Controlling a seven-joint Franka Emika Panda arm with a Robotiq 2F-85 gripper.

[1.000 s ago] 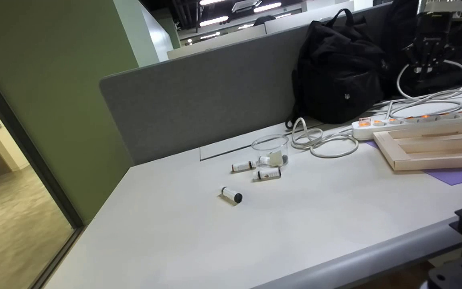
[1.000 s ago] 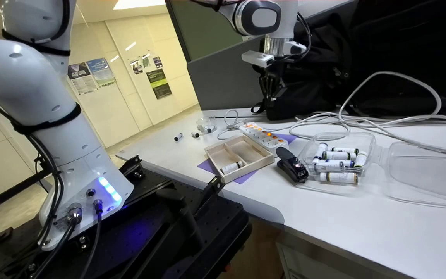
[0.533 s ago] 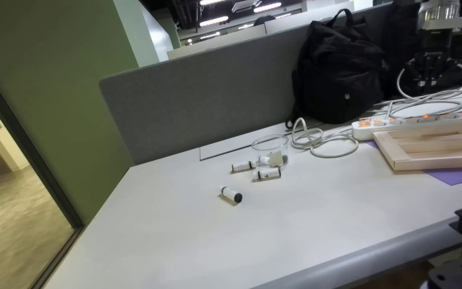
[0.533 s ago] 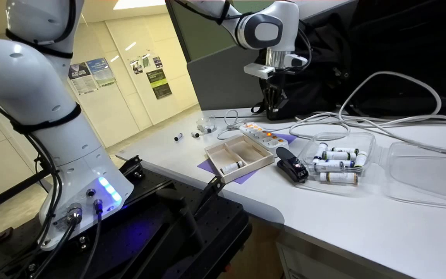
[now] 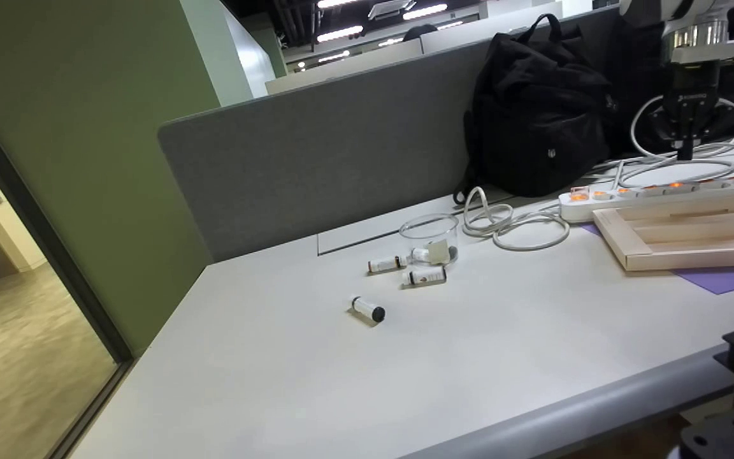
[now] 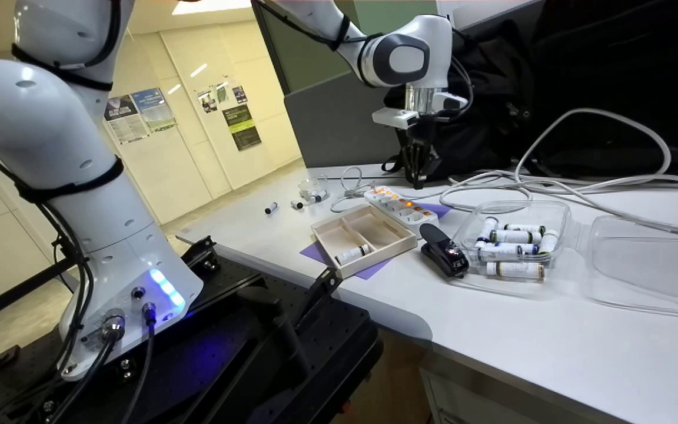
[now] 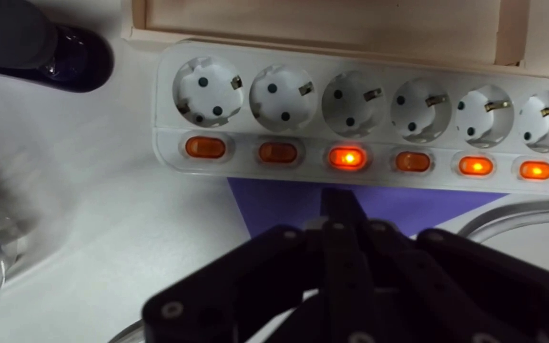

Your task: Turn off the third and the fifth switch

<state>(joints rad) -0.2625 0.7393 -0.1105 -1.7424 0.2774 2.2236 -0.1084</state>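
The white power strip (image 7: 312, 143) shows in the wrist view and in both exterior views (image 5: 603, 207) (image 6: 415, 218). It has a row of orange switches. Counted from the left in the wrist view, the third switch (image 7: 347, 157) is lit, and so are the fifth switch (image 7: 475, 166) and the sixth switch (image 7: 536, 170). The first, second and fourth are dark. Part of another orange switch shows at the right edge. My gripper (image 7: 339, 195) is shut and empty, its tip pointing down, beside the strip's switch edge, below the third switch in the wrist view. In both exterior views (image 5: 684, 153) (image 6: 418, 182) it hangs above the table.
A wooden tray (image 6: 348, 268) lies along the strip's socket side. A purple sheet (image 7: 274, 200) lies under both. A black device (image 6: 445, 250) and a clear box (image 6: 559, 215) with several white cylinders stand nearby. White cables (image 6: 551, 182) and a black backpack (image 5: 539, 121) are behind.
The arm has come down, and my gripper now hangs lower, nearer the table and the power strip. The strip and the other objects have not moved.
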